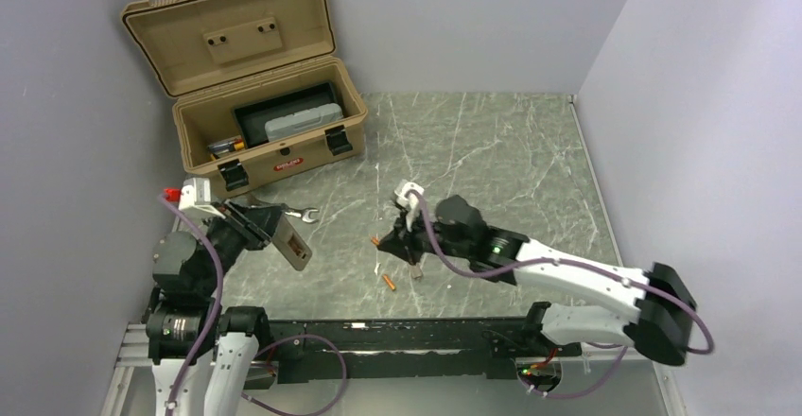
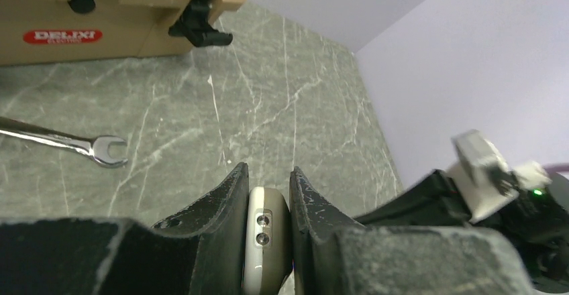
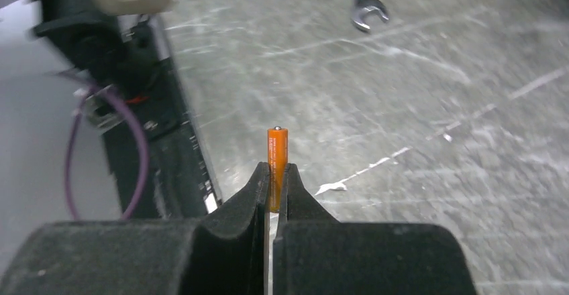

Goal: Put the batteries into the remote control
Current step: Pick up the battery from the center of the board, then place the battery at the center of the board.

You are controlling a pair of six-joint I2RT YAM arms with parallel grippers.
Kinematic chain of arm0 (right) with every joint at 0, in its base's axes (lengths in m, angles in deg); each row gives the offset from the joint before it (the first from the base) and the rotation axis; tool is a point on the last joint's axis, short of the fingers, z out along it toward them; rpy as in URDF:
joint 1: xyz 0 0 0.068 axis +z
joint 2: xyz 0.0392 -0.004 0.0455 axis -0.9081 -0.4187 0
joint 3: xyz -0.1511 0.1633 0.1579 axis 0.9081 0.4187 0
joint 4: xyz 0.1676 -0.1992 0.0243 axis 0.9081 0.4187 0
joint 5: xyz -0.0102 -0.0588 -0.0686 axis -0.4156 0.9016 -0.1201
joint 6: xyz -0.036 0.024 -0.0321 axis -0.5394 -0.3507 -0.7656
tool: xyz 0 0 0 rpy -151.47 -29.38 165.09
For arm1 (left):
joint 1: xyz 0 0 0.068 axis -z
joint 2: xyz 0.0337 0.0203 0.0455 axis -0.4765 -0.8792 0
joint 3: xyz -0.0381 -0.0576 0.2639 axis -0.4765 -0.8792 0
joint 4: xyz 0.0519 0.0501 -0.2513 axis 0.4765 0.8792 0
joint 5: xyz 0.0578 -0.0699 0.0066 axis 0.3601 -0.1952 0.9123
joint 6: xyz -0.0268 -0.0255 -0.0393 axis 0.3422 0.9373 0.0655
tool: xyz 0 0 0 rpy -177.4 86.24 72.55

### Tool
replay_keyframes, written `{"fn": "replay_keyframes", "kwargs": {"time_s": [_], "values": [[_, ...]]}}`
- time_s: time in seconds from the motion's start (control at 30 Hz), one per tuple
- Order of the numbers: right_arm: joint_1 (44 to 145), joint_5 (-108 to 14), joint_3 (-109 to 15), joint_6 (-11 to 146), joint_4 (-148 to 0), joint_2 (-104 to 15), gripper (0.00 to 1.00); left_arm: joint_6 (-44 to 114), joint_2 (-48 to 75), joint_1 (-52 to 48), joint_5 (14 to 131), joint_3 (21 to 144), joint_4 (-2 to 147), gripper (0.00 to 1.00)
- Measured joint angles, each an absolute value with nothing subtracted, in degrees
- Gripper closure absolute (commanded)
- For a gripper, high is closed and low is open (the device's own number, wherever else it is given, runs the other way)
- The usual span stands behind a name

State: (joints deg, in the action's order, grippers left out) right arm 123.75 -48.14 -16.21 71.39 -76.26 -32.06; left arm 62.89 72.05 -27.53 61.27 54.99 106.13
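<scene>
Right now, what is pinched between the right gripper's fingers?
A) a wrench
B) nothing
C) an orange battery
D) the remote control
C: the right wrist view shows the right gripper shut on an orange battery, whose top end sticks out past the fingertips.

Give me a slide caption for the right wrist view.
Right pincer shut on an orange battery, tip protruding over the grey veined table; wrench lying beyond.

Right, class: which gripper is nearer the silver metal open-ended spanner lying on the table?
Left. The left gripper, clamping the slim remote control, sits just beside the spanner; the right gripper, pinching an orange battery, is well off to its right.
</scene>
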Motion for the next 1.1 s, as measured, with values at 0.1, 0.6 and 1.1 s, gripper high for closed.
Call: {"fn": "replay_keyframes", "kwargs": {"time_s": [0.1,0.6,1.1], "values": [[123.86,-55.44,-9.83,67.89,-79.80,-23.15,1.00,63.87,72.51,-27.53,59.55,52.42,105.58,1.00],[123.84,-86.89,-6.63,57.46,-80.61,-12.96,1.00,69.56,75.46,-27.53,51.02,45.55,97.45,1.00],[123.84,-91.79,-3.60,69.40,-87.12,-7.56,1.00,80.40,81.75,-27.53,45.47,36.74,89.13,1.00]]}}
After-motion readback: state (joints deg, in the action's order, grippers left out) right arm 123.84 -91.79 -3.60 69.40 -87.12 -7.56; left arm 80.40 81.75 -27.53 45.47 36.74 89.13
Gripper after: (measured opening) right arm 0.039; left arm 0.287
